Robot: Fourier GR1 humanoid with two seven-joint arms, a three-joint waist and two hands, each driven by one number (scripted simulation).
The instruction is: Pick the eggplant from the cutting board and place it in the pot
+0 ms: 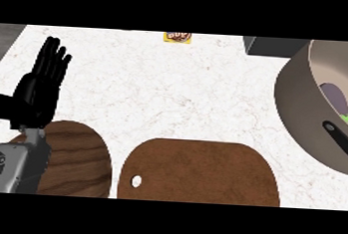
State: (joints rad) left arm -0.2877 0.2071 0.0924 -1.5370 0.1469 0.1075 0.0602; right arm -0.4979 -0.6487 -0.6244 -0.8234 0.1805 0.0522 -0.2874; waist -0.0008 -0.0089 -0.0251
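The counter (178, 89) was white with faint pinkish-grey marble veining; the board (203, 173) was reddish brown, finely mottled, with a white-looking hole near its left edge; the round wooden piece (83, 159) beside it was darker brown with curved grain; the pot (299, 110) was beige-grey, its handle (345, 143) black; the eggplant (334, 100) inside was dull purple with a bright green stem; the left hand (42, 82) was black, its forearm (12, 165) grey; a small packet (177, 37) was yellow
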